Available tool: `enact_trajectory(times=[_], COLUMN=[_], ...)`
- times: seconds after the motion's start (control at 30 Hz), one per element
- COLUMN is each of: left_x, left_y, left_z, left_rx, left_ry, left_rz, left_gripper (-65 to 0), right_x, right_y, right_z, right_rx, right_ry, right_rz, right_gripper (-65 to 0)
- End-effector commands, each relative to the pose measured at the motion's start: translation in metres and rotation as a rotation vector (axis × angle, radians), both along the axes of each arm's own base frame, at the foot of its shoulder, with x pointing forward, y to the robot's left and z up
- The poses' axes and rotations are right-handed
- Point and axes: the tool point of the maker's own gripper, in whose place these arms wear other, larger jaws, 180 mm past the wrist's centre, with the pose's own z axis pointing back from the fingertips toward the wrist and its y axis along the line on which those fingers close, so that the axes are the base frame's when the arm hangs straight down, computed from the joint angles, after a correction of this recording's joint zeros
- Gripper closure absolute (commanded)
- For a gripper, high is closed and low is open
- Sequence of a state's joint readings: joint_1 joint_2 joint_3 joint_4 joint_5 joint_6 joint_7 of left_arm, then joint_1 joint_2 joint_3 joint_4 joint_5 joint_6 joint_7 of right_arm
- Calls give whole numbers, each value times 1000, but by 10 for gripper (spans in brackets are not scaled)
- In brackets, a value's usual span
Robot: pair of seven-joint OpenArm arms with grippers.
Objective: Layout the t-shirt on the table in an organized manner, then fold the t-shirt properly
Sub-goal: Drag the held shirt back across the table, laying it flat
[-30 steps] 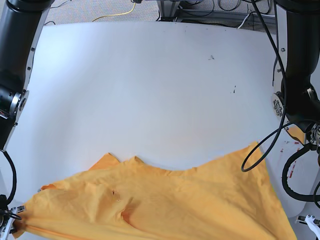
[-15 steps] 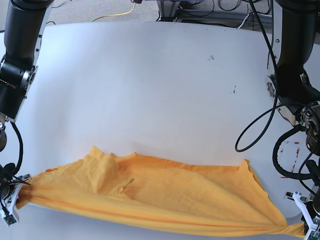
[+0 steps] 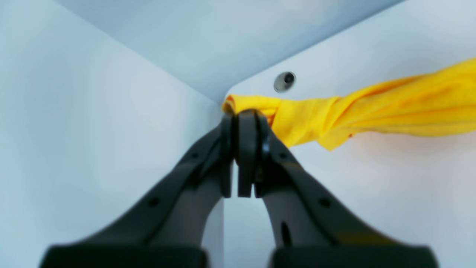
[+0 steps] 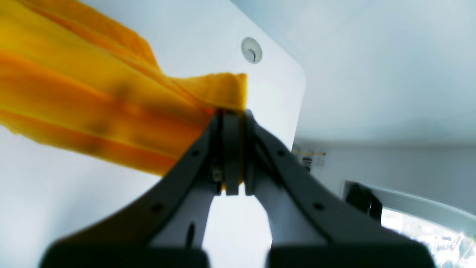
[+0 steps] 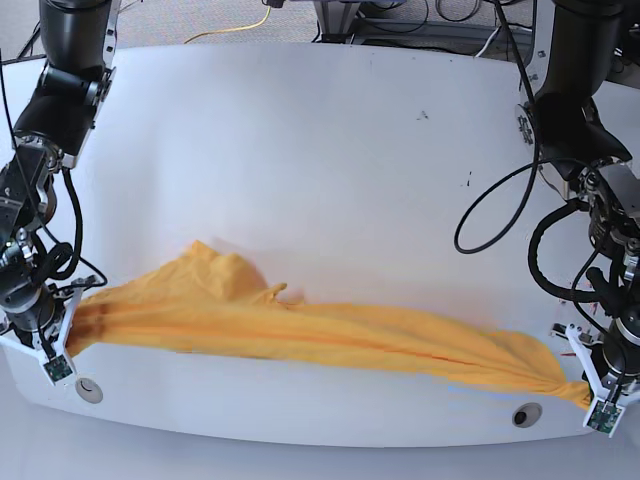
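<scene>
since the earlier frame both arms have drawn the t-shirt (image 5: pixel 300 335) taut across the worktop's (image 5: pixel 320 150) near edge; both sets of jaws clamped on its ends. spreading unfinished, folding not begun.

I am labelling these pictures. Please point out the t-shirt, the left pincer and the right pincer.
t-shirt (image 5: pixel 330 335), base view, middle of the stretched cloth.
left pincer (image 3: pixel 243 119), left wrist view, closed tips.
right pincer (image 4: pixel 230 119), right wrist view, closed tips.

t-shirt (image 5: pixel 320 335) across table's (image 5: pixel 300 150) near edge
</scene>
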State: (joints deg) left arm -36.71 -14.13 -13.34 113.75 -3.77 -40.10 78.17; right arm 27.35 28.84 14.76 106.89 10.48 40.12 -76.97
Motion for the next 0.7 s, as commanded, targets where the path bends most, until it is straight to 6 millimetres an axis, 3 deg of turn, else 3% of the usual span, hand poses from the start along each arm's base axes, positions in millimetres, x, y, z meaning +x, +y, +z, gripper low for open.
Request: enact_trajectory(times=[0.0,0.17,0.33,0.67], left_x=[-3,-11,-22,-67], left_y=[5,13,14,22], left_z=[7,-20,-57,-146], left_rx=[4,-9,-6,4], left_ry=[-30,32,124,366], left_rz=[10,31,36,54], left_gripper=[0,0,0,0], right_x=[-5,-21,-43,-82], right_y=[2,10,0,9], right_z=[13,-9,-36,-95], right_rx=[-30,-48,-39,-15], right_ry=[-46,1,67,225], right_rz=[5,25,-7,2], right_gripper=[0,0,0,0])
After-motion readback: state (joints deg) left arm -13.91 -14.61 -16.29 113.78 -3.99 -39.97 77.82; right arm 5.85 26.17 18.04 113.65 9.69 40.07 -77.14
